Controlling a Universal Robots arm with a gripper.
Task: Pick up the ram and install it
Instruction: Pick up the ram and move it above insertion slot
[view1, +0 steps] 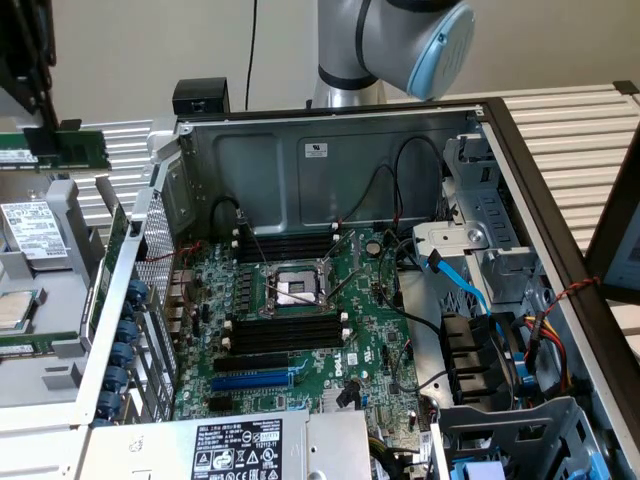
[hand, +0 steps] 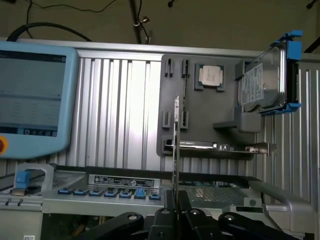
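Ram (view1: 85, 148) in pincer (view1: 45, 147) beside open computer case (view1: 330, 165)

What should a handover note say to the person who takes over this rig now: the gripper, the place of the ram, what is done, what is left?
Gripper: shut on the ram, which stands edge-on between its fingers in the wrist view.
Place: the ram is held in the air outside the computer case, at the exterior view's upper left, over the gray parts tray.
Done: the ram is picked up.
Left: the install. The black memory slots on the motherboard look empty, and the ram is not near them.
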